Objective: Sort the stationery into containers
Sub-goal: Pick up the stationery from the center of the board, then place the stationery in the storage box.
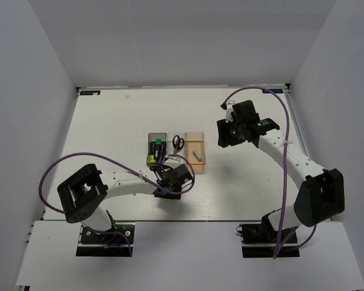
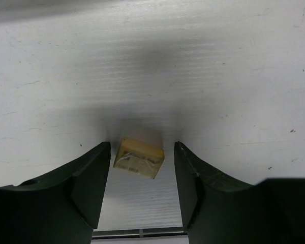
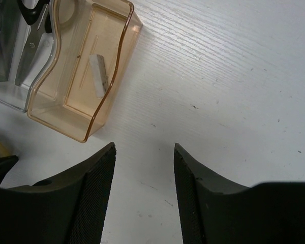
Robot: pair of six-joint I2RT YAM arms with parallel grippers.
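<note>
Now: left claw [image 2: 142,148] apart, straddling tan block [image 2: 139,158] on the bench [image 2: 203,76]; block sits skewed. Centre yourself over it, then close gently; right claw [image 3: 144,152] apart, empty, near amber bin [image 3: 73,101].

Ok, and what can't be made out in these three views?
- Tan block: in the top view it is hidden beneath the left gripper; only the left wrist view shows it whole.
- Scissors: in the right wrist view the handles are cut off by the top edge.
- Highlighters: in the top view they are too small and too tightly packed to count.
</note>
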